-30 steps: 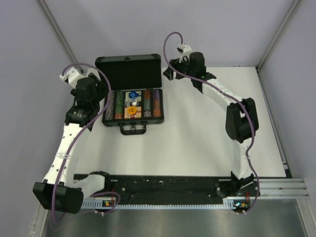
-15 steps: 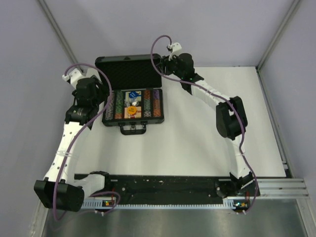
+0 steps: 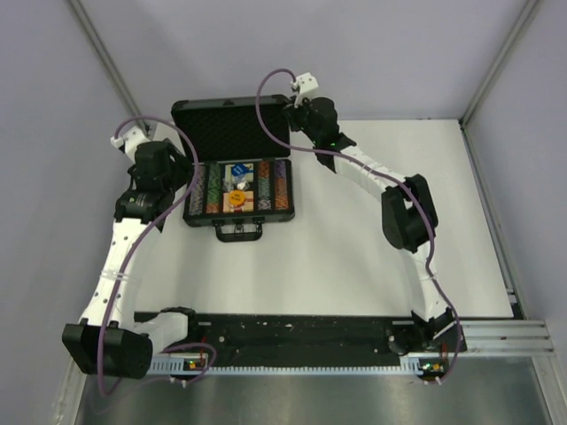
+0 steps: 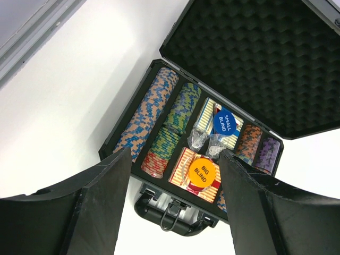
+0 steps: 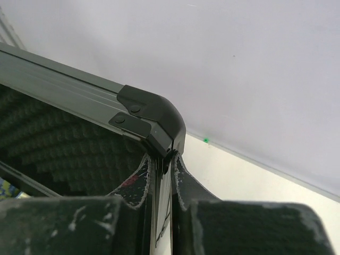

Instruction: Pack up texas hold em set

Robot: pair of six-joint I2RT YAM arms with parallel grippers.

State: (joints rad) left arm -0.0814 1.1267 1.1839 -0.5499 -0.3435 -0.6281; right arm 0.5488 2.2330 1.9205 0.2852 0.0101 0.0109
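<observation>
Black and rectangular, the hard-shelled briefcase [image 3: 239, 218] lies open on the white counter [image 3: 354, 257], toward the far left, with its carry handle [image 3: 239, 233] facing the arms' bases. Its foam-lined lid [image 3: 232, 131] stands raised behind the tray, the dark egg-crate padding turned toward the camera.

Inside, multicoloured chip rows [image 4: 159, 122] fill the left compartments in long columns of blue-and-tan, green and red, with shorter orange and purple stacks at the right end. Between them a round blue disc marked SMALL BLIND [image 4: 225, 122] lies on a pale patterned deck, and nearer the handle a round orange disc marked BIG BLIND [image 4: 202, 172] lies on a red striped card deck [image 4: 183, 164].

The right hand [image 5: 162, 164] is at the lid's right edge, just below the lid's reinforced black corner cap [image 5: 151, 114] — its two scuffed fingers [image 5: 139, 180] pressed together on the thin rim, pinching it from both faces.

The left hand [image 4: 174, 154] hangs over the tray's left side, fingers spread wide and touching nothing — the chips and discs show in the gap between them.
</observation>
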